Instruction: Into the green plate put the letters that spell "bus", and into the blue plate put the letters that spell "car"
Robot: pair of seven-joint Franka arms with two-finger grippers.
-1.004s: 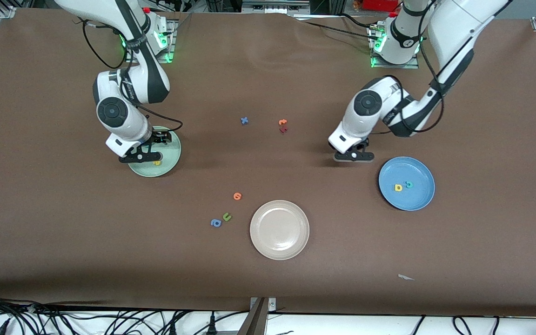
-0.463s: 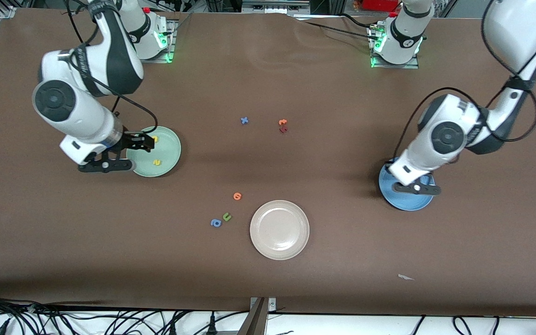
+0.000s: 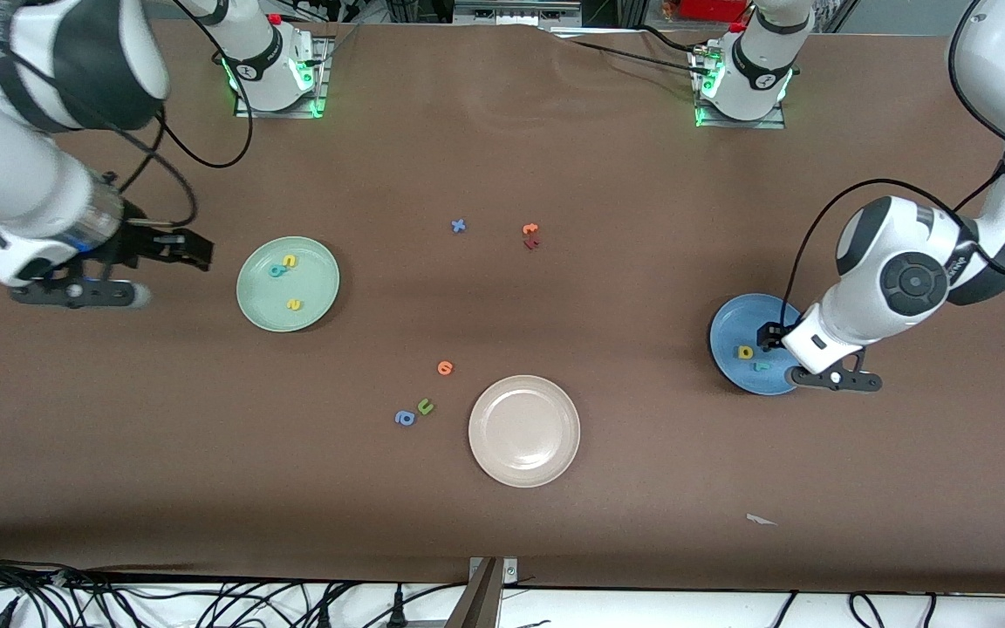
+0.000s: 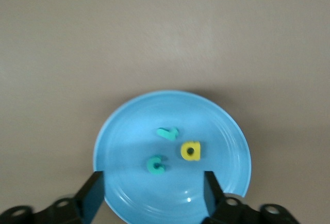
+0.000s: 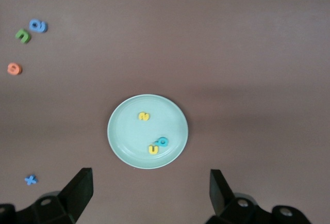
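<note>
The green plate (image 3: 315, 283) (image 5: 122, 131) holds the letters that spell "bus": a teal "b" (image 3: 276, 270) (image 5: 163, 142), a yellow "u" (image 3: 290, 260) (image 5: 153, 149) and a yellow "s" (image 3: 294, 304) (image 5: 144, 116). My right gripper (image 3: 184, 247) (image 5: 150, 190) hangs open and empty over the table beside that plate, toward the right arm's end. In the blue plate (image 3: 728, 324) (image 4: 216, 131) lie the letters that spell "car": a teal "c" (image 4: 156, 164), a yellow "a" (image 3: 746, 352) (image 4: 190, 150) and a teal "r" (image 3: 761, 366) (image 4: 167, 132). Over this plate my left gripper (image 3: 773, 338) (image 4: 153, 195) is open, holding nothing.
A cream-white plate (image 3: 524, 462) sits nearer the front camera at mid table. Beside it lie an orange letter (image 3: 445, 367), a green "u" (image 3: 425, 406) and a blue "a" (image 3: 405, 418). A blue "x" (image 3: 459, 226) and orange and red letters (image 3: 530, 235) lie mid table.
My left gripper moved over the blue plate and opened; the teal "r" now lies in it. My right gripper rose and drew away from the green plate toward its end of the table.
</note>
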